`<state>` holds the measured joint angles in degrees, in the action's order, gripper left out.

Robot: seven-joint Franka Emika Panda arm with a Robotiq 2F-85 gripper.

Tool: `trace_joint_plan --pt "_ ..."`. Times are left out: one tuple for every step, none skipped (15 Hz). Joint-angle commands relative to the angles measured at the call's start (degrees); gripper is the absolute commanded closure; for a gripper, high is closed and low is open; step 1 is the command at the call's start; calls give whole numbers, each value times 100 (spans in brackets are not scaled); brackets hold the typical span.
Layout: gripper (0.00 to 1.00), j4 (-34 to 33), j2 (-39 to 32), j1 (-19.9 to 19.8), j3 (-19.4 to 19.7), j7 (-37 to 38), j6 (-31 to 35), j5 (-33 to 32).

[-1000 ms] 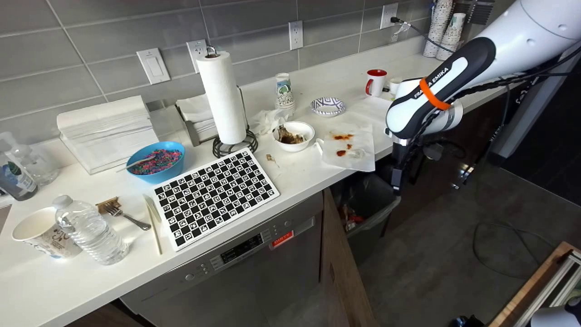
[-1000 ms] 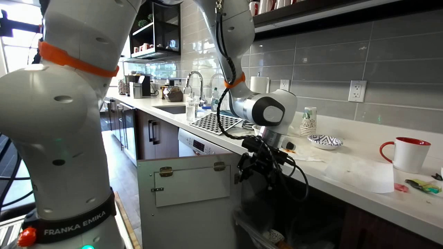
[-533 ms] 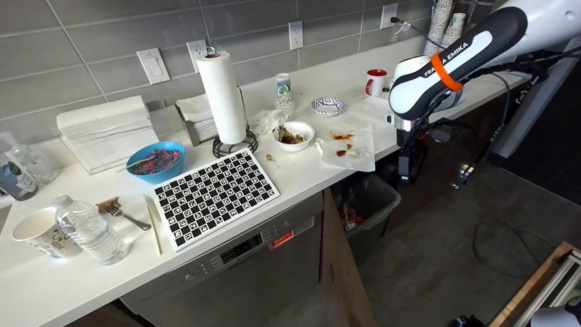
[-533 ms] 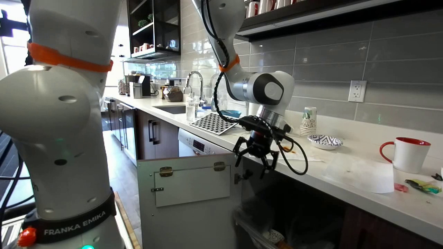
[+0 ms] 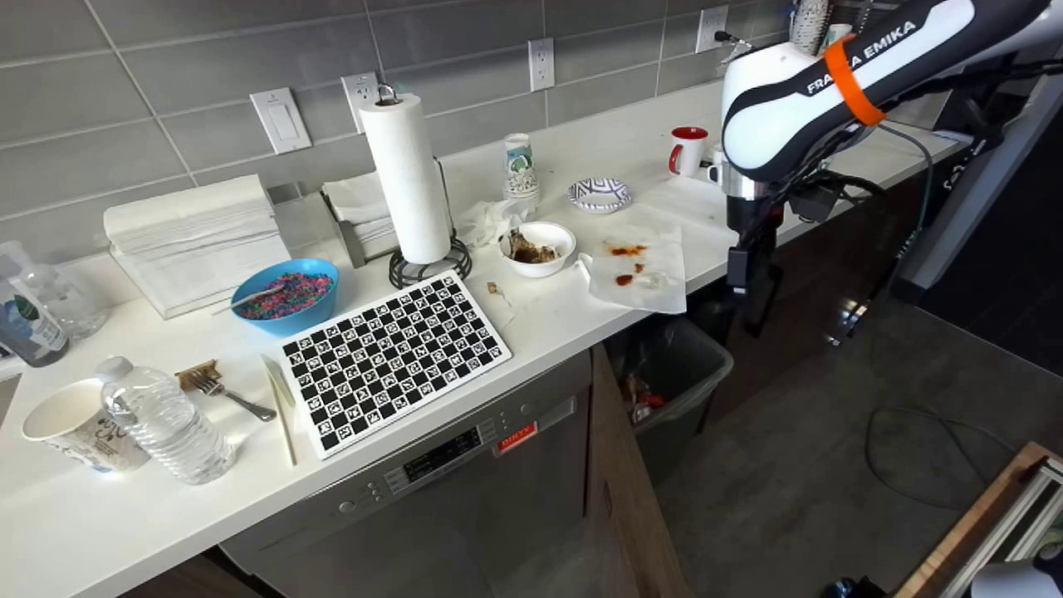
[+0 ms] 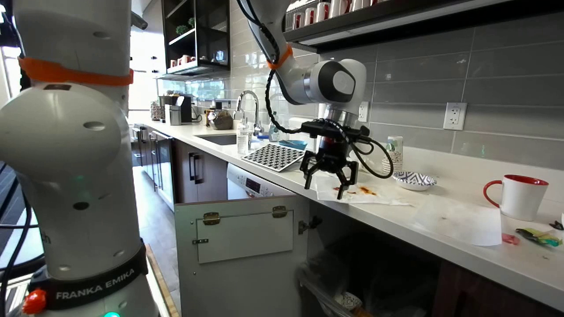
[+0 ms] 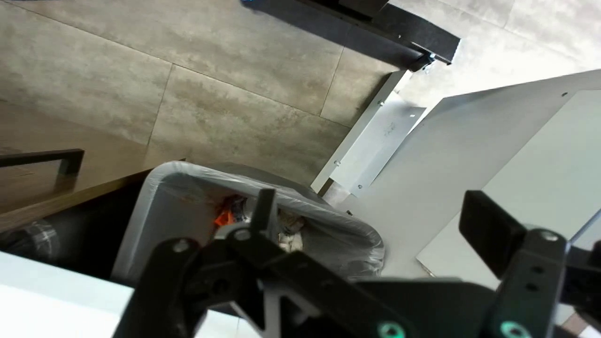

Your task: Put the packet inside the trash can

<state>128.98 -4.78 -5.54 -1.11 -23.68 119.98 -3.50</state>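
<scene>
My gripper (image 6: 324, 189) hangs at the front edge of the counter, fingers pointing down and spread wide with nothing between them. In the wrist view the gripper (image 7: 371, 202) stands open above the trash can (image 7: 216, 174), a dark bin lined with clear plastic. The same trash can (image 5: 718, 370) sits low inside the cabinet opening. Within it lie an orange-red piece (image 7: 225, 217) and pale crumpled refuse (image 7: 291, 230), partly hidden by a finger. Which item is the packet I cannot tell; a crumpled green-yellow wrapper (image 6: 539, 236) lies on the counter.
An open cabinet door (image 6: 244, 246) stands beside the bin. On the white counter (image 5: 573, 311) near the gripper are a stained paper sheet (image 5: 656, 291), a white bowl (image 5: 552, 264), a patterned bowl (image 6: 414, 180) and a red-rimmed mug (image 6: 522, 200).
My gripper has risen out of the cabinet opening, from below the countertop to about its level. It has turned from a tilt to pointing down, and its fingers remain apart.
</scene>
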Motion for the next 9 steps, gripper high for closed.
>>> trace_joint_plan --pt "0 74 346 170 95 381 -174 -379" --pt "0 73 401 190 92 426 -170 -452" --pt "0 77 426 201 92 439 -125 -506" --pt "0 -6 280 179 110 252 -32 -292" --pt "0 -5 320 193 112 277 -33 -331" --pt "0 -3 344 204 113 295 -33 -354" --pt "0 0 353 208 113 306 -33 -365" --pt "0 1 354 208 113 308 -33 -372" --pt "0 3 354 208 114 310 -33 -376"
